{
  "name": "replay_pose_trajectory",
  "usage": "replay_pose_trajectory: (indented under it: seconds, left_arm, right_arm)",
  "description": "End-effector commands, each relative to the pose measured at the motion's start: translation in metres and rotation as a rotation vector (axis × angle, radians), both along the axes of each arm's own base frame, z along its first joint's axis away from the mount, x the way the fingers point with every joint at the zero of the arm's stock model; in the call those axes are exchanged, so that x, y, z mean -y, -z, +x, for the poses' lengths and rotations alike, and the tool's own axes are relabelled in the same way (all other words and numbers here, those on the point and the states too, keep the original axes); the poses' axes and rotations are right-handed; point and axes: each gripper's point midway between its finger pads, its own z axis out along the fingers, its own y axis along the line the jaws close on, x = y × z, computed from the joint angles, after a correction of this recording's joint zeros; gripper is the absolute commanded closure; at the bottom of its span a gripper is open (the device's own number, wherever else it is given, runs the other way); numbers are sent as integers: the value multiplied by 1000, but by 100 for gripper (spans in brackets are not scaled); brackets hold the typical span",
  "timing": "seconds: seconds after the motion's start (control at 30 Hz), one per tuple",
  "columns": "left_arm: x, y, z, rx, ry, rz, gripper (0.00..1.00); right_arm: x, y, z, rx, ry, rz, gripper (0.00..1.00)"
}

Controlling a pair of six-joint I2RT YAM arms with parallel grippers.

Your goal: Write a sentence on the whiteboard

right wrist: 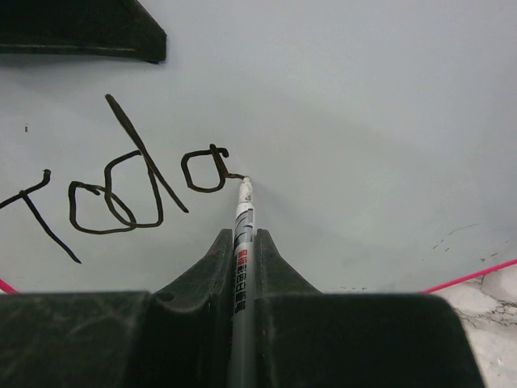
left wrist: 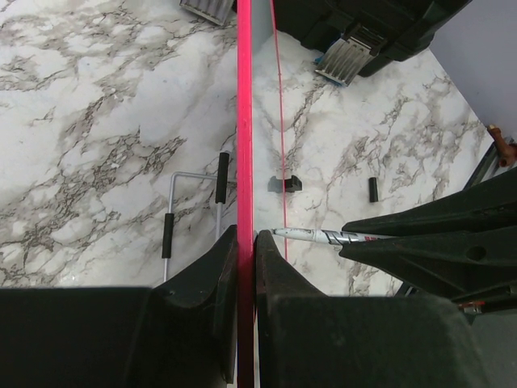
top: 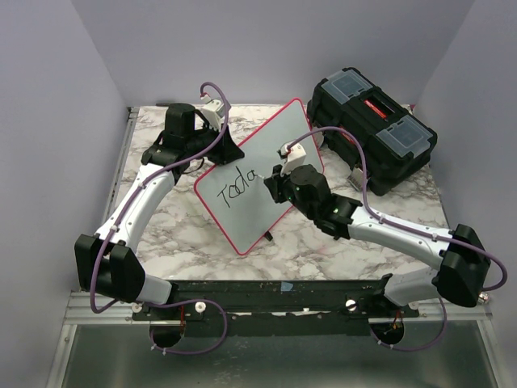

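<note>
Lettering (right wrist: 121, 194) reads "Toda" so far on the whiteboard (top: 271, 145), tilted up mid-worktop (top: 186, 234) with its rim pinched in the left end effector (left wrist: 245, 239). The right end effector (right wrist: 240, 242) clamps a marker (right wrist: 243, 198), tip at the last letter; too much push could swing the board in that one pinch and skew the next stroke.

The whiteboard (top: 279, 141) is white with a thin red-pink rim and round corners. It seems to lean up off the marble table (top: 186, 234), turned at a slant. The sentence (top: 240, 182) is black handwriting, and only "Toda" is there
</note>
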Motion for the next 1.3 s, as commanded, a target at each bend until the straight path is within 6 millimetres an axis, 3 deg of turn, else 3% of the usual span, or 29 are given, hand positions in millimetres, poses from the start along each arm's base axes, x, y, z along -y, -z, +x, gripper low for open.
replay_pose_trajectory:
  seconds: [0.0, 0.27, 0.8, 1.27]
  left_arm:
    - [4, 9, -5, 47, 44, 49, 100]
    - [4, 10, -5, 45, 43, 51, 100]
    - [5, 10, -6, 47, 45, 57, 100]
    - [5, 9, -6, 53, 44, 59, 100]
  right_arm:
    - [8, -17, 2, 23, 35, 4, 99]
    - [12, -40, 2, 58, 46, 43, 99]
    - [-2, -55, 14, 89, 51, 66, 99]
    - [-12, -42, 20, 74, 41, 47, 99]
